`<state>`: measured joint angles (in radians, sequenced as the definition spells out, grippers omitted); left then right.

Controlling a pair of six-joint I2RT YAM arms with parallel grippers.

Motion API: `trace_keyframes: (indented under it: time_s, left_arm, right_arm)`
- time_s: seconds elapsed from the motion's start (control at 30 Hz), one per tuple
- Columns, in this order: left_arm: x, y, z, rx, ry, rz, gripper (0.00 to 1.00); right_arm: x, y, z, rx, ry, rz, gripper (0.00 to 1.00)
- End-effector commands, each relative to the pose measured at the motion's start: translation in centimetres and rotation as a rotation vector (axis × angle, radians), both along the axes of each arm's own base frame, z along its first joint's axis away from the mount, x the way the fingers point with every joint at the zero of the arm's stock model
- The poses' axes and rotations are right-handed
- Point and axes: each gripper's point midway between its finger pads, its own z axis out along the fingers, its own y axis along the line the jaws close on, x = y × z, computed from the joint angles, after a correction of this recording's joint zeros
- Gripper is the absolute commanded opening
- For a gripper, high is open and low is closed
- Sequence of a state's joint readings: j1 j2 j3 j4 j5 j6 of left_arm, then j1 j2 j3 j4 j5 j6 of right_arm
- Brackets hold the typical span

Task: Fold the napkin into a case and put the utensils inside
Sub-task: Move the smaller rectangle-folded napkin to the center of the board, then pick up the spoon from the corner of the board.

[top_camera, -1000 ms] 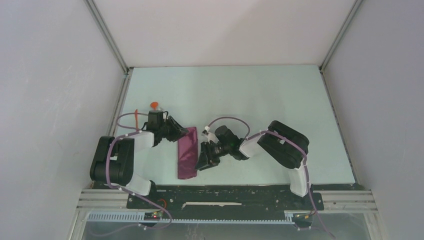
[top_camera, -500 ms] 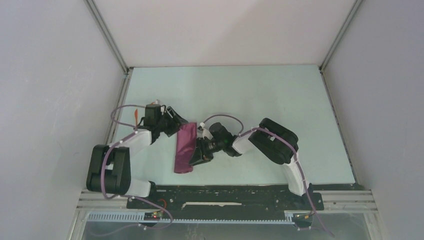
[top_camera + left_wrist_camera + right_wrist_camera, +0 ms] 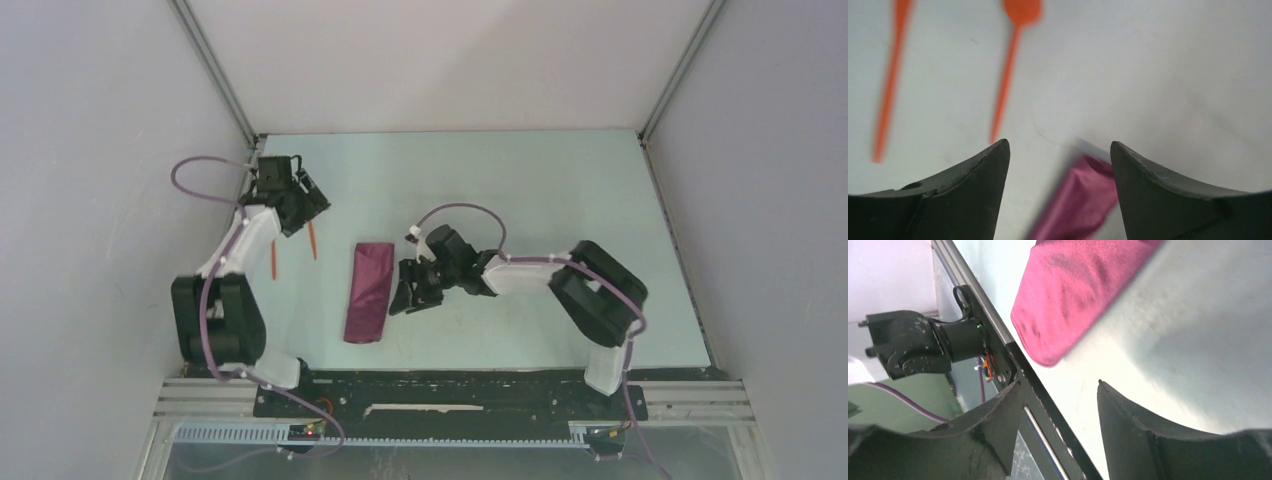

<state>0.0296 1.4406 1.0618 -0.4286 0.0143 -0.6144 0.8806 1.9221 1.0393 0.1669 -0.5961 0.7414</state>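
Folding looks done: the case (image 3: 368, 292) lies flat toward the table's (image 3: 520, 190) near edge, with the right gripper (image 3: 1058, 385) gaping and empty just beside it. Farther left, both utensils (image 3: 1006, 85) lie outside it (none loaded). The left gripper (image 3: 1058, 150) is spread empty beyond them.
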Motion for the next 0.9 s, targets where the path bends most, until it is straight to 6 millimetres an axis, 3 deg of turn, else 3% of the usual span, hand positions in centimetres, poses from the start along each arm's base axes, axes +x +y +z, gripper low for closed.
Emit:
trace_keyframes:
  time_s: [0.0,0.1,0.13,0.3,0.4,0.47,0.57,0.87]
  left_arm:
    - [0.3,6.5,-2.6,0.346,0.276,0.060,0.76]
    - [3.3,6.9,-2.9,0.402,0.317,0.012,0.70]
    - [3.8,7.0,-3.9,0.413,0.355,-0.006,0.70]
    - [6.1,7.2,-5.1,0.491,0.428,-0.067,0.73]
    - [7.0,7.4,-6.2,0.503,0.473,-0.086,0.68]
    - [7.7,6.9,-7.0,0.478,0.485,-0.114,0.59]
    - [8.2,6.3,-8.2,0.443,0.521,-0.129,0.55]
    - [9.2,5.6,-10.3,0.307,0.552,-0.140,0.53]
  right_arm:
    - [0.8,-6.5,0.2,-0.191,-0.152,0.000,0.64]
    - [1.0,-8.7,0.5,-0.180,-0.141,-0.031,0.64]
    - [0.9,-9.4,0.4,-0.176,-0.131,-0.038,0.64]
    - [1.1,-11.6,0.4,-0.162,-0.129,-0.062,0.63]
    - [1.3,-12.5,0.3,-0.161,-0.122,-0.078,0.63]
    - [1.5,-12.9,0.6,-0.156,-0.127,-0.086,0.63]
    - [1.8,-13.1,1.5,-0.147,-0.148,-0.098,0.63]
    - [2.4,-13.6,2.9,-0.137,-0.190,-0.124,0.63]
